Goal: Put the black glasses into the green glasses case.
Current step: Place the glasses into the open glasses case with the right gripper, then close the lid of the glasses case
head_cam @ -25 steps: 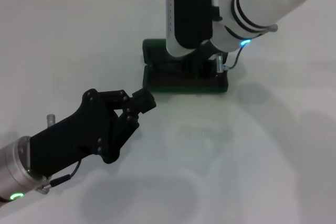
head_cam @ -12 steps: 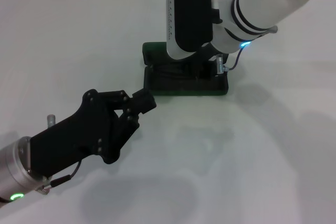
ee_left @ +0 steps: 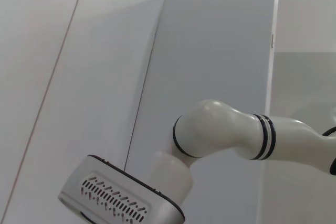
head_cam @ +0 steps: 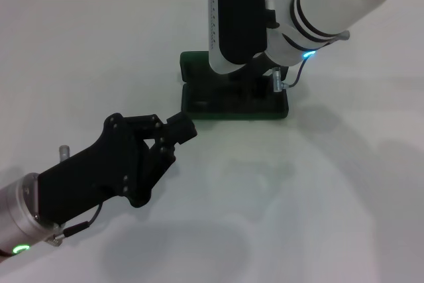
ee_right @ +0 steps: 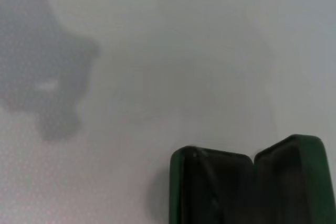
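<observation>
On a white bench, the green glasses case lies open at about twelve o'clock from the middle of the head view, its dark lining showing along the near half. The right arm reaches in from two o'clock, and the right gripper hangs directly over the case, its white-and-black wrist housing covering most of the interior; whether its fingers are spread or pressed together cannot be told. The black glasses cannot be made out in any view, hidden if they lie beneath that gripper.

The left gripper sits high over the bench at about eight o'clock, close to the case's near left corner but apart from it. Its black fingers appear drawn together with nothing between them.

The right wrist view shows the case open, two dark-lined halves meeting at a hinge, standing on the pale bench surface. The left wrist view looks upward at the right arm's white elbow and forearm against a grey wall panel.
</observation>
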You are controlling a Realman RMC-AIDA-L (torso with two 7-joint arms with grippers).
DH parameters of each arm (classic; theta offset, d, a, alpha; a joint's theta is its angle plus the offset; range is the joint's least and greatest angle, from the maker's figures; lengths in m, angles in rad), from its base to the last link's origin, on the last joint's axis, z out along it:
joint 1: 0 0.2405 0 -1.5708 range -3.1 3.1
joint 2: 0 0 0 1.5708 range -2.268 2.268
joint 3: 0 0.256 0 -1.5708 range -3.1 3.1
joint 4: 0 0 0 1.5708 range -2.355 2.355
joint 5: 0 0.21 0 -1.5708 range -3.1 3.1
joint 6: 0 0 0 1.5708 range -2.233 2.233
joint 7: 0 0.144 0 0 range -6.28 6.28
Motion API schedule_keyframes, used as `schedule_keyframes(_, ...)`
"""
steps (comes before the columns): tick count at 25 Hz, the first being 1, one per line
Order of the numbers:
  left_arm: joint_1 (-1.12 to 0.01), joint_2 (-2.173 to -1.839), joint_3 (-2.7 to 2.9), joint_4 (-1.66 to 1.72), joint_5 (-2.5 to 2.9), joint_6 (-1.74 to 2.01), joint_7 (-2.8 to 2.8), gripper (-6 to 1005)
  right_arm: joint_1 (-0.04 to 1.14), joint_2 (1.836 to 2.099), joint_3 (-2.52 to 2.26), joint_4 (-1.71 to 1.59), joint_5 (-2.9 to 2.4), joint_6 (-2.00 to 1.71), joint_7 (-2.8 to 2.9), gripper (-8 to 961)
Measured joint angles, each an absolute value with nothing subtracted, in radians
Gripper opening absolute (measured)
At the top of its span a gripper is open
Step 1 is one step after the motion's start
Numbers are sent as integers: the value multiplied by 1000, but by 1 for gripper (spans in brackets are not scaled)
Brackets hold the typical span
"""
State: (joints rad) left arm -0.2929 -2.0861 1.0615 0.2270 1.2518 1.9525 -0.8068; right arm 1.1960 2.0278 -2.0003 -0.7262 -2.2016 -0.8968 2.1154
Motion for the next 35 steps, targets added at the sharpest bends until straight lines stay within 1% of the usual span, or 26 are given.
schedule_keyframes(12,-290,-2085,1061,227,1252,1953,-807,41,1186,2028,-1999,-757,-2200,-920,2135,289)
schedule_keyframes(16,-290,-2081,1050,227,1246,1954,-809,41,1125,2028,-1981,-843,-2202,-957,2169,306)
schedule_keyframes(19,-293,-2075,1043,229,1239,1954,-812,41,1041,2028,-1938,-940,-2206,-980,2183,307)
schedule_keyframes(24,-302,-2057,1002,236,1233,1956,-834,42,839,2029,-1807,-1127,-2161,-1044,2180,306)
schedule_keyframes(28,-325,-2031,973,240,1228,1956,-871,41,658,2024,-1680,-1220,-2012,-1082,2148,299)
schedule_keyframes(30,-344,-2015,971,242,1226,1954,-885,42,544,2022,-1576,-1247,-1862,-1133,2056,298)
schedule_keyframes(31,-354,-2008,970,244,1225,1953,-892,42,521,2022,-1549,-1248,-1824,-1149,2029,298)
schedule_keyframes(32,-366,-2001,969,254,1224,1947,-907,42,457,2022,-1465,-1239,-1727,-1213,1943,298)
schedule_keyframes(35,-405,-1982,968,320,1232,1896,-1004,42,360,2017,-1241,-1175,-1606,-1402,1810,296)
